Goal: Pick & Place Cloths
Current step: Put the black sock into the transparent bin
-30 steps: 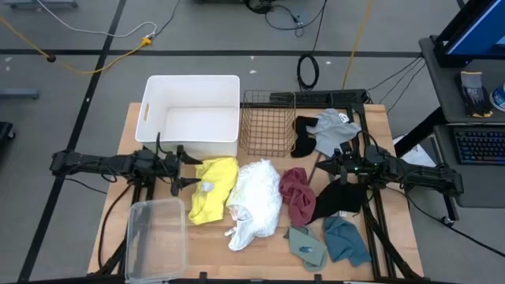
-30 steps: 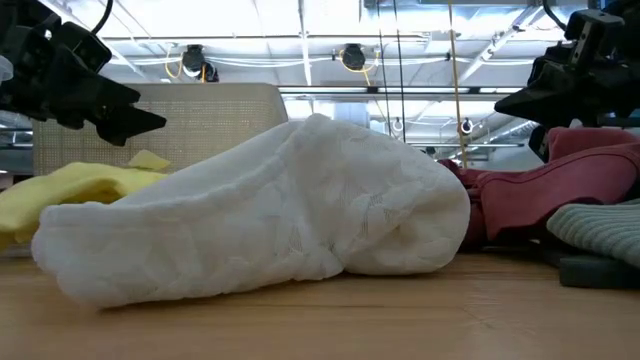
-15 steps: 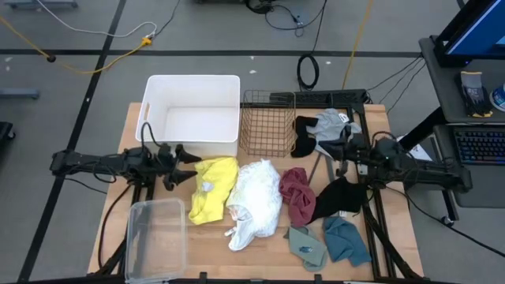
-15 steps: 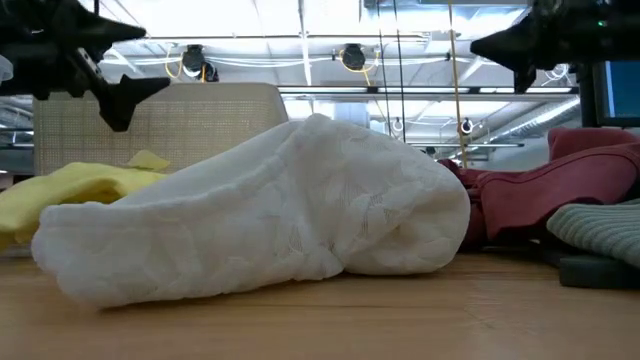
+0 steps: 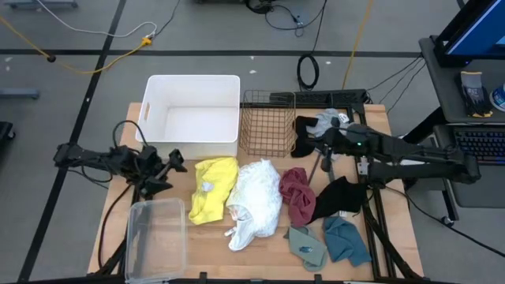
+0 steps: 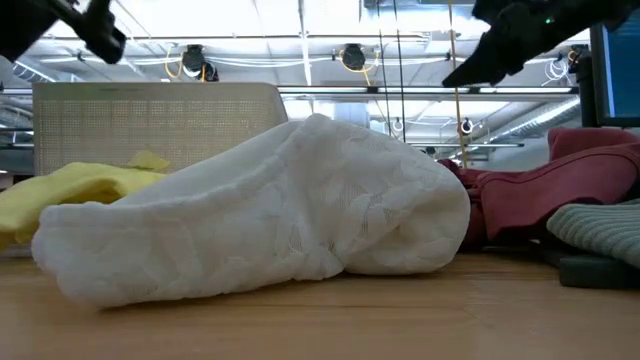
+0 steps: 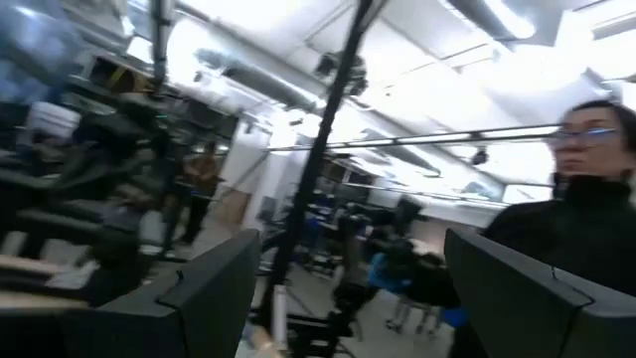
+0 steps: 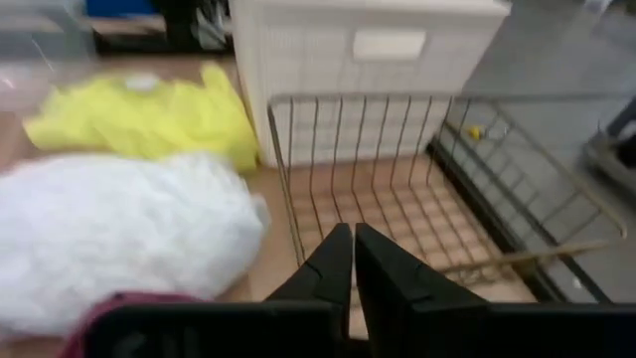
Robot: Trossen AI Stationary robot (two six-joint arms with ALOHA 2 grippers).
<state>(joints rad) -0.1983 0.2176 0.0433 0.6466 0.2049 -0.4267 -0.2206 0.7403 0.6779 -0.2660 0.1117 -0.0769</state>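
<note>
Several cloths lie on the table: yellow (image 5: 213, 188), white (image 5: 254, 201), maroon (image 5: 297, 195), black (image 5: 339, 197), teal (image 5: 345, 239), sage green (image 5: 306, 246). A grey cloth (image 5: 331, 125) and another black one (image 5: 304, 134) lie at the far right. My left gripper (image 5: 172, 170) is open and empty, raised left of the yellow cloth; its wrist view looks up into the room. My right gripper (image 5: 316, 146) is shut and empty (image 8: 353, 234), raised between the wire basket (image 5: 267, 122) and the maroon cloth. In the low view the white cloth (image 6: 270, 210) fills the foreground.
A white plastic bin (image 5: 192, 114) stands at the far left, the wire basket beside it. A clear plastic container (image 5: 155, 237) sits at the near left corner. A person (image 7: 586, 189) shows in the room beyond the table.
My left gripper has drawn back toward the table's left edge, risen and tipped upward. My right gripper has risen and moved toward the far edge and left, near the wire basket. The cloths have stayed where they were.
</note>
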